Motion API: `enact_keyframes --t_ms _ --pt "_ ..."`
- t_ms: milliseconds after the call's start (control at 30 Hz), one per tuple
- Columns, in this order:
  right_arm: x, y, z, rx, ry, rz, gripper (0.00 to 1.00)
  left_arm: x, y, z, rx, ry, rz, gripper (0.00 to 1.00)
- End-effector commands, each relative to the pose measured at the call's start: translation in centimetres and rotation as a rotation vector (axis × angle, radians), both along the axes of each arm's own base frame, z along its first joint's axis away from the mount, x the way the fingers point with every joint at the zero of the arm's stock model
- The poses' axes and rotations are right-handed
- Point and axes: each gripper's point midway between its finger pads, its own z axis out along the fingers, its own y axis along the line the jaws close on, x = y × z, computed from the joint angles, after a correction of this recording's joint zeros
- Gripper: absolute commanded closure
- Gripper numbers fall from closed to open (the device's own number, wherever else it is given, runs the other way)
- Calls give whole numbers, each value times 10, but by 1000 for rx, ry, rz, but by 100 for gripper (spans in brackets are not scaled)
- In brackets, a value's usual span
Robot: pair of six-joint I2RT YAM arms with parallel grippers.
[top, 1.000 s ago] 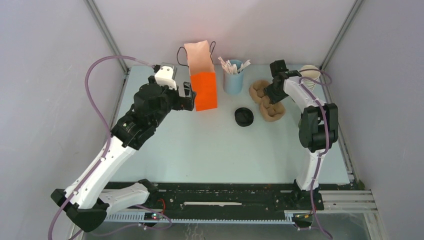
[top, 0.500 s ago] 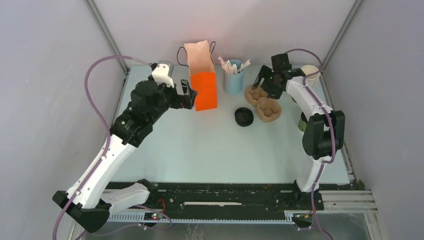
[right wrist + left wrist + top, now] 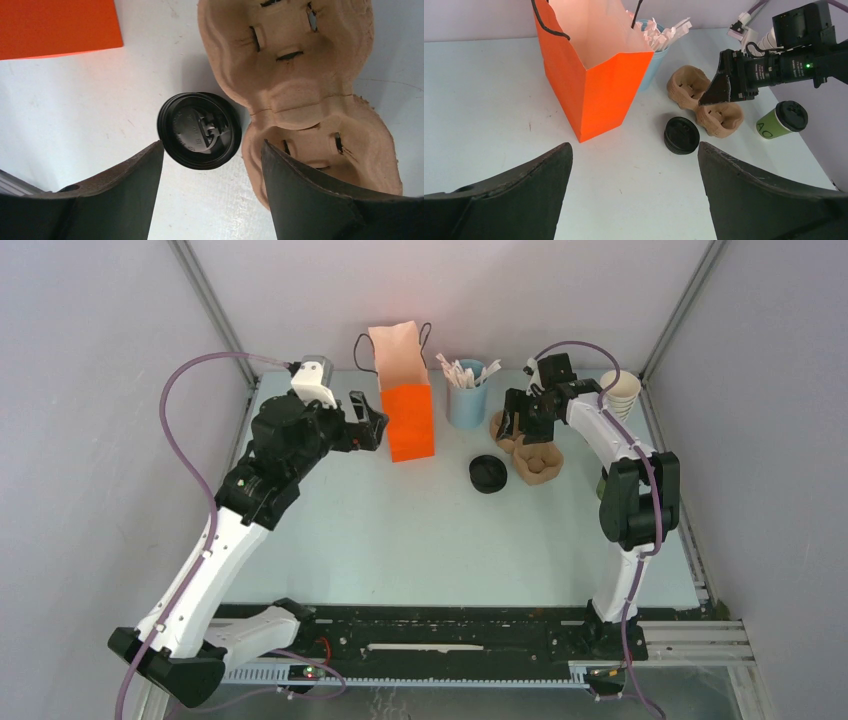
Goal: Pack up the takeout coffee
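Coffee [image 3: 782, 120] stands near the table's [image 3: 400, 540] right edge. Right gripper [image 3: 211, 145] hovers apart from it, over the carrier [image 3: 300, 65], spread and empty.

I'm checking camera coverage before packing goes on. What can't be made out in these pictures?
- Top view: the coffee cup is almost wholly hidden behind the right arm.
- Left wrist view: the bottom of the bag is hidden by its own front wall.
- Right wrist view: the carrier is cut off by the top edge.
- Lids: too small or seen only from above, so uncounted.
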Motion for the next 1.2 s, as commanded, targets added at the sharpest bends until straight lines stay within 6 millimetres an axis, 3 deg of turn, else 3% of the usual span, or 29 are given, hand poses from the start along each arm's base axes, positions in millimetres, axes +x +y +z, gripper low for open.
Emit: enact_keyframes --t_ms 0,167,600,1067,1167 --pt "2 -10 -17 -47 13 22 21 7 3 -5 15 4 23 0" --pt "8 -17 -21 42 21 -12 30 15 5 -12 10 40 23 0" --pt "1 -23 -39 38 80 -17 30 18 -2 -18 -14 84 -20 0" --pt "-2 -23 -40 35 88 -13 50 17 -2 -17 -18 83 -21 0" --pt "-3 -23 -40 30 90 -13 44 17 -2 -17 -20 82 -23 0"
